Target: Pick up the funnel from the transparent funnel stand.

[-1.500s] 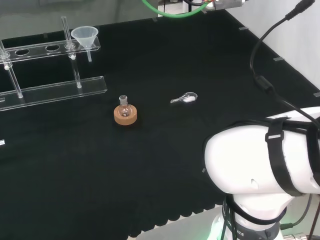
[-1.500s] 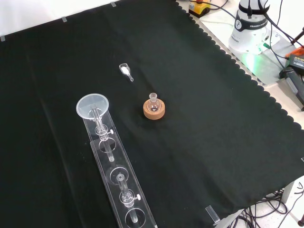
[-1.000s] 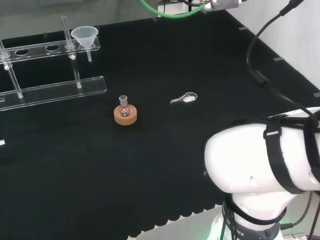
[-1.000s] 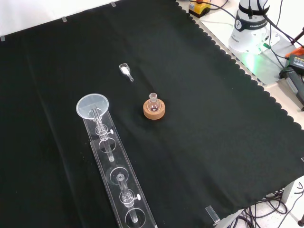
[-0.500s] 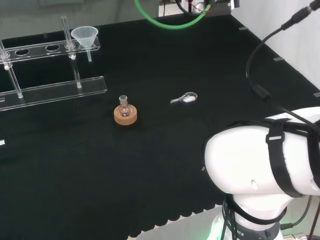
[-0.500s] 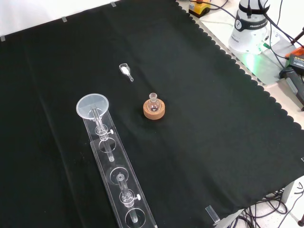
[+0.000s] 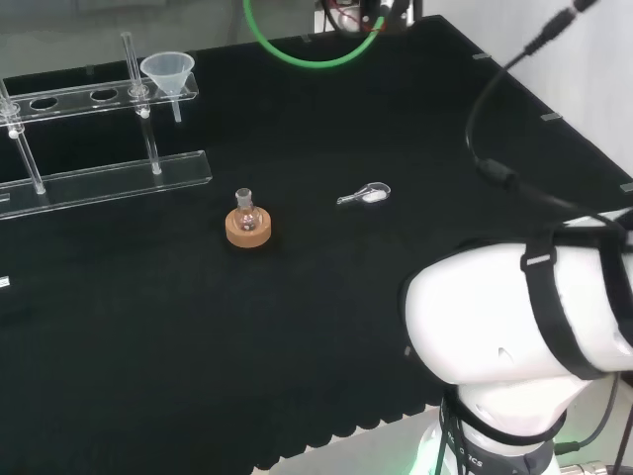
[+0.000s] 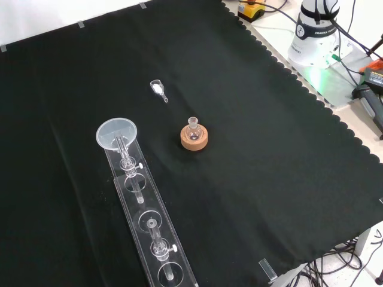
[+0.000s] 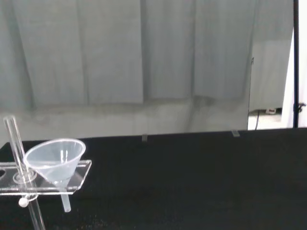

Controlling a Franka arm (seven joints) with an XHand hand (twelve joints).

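Note:
A clear funnel (image 7: 168, 73) sits in the end hole of the transparent funnel stand (image 7: 99, 178) at the far left of the head view. In the front view the funnel (image 8: 117, 134) is at the upper end of the stand (image 8: 149, 239), which runs down the lower left. The wrist view looks level across the cloth at the funnel (image 9: 55, 159) resting in the stand's top plate (image 9: 43, 179), some way off.
A small flask on a cork ring (image 7: 247, 227) stands mid-cloth, also seen in the front view as a flask on its cork ring (image 8: 194, 137). A small clear scoop (image 7: 365, 195) with white powder lies right of it in the head view. The arm's white link (image 7: 514, 317) occupies the lower right.
In the head view the green cable loop and the parts at the top edge have swung left and lower, and the black cable has shifted. Funnel, stand, flask and scoop have not moved.

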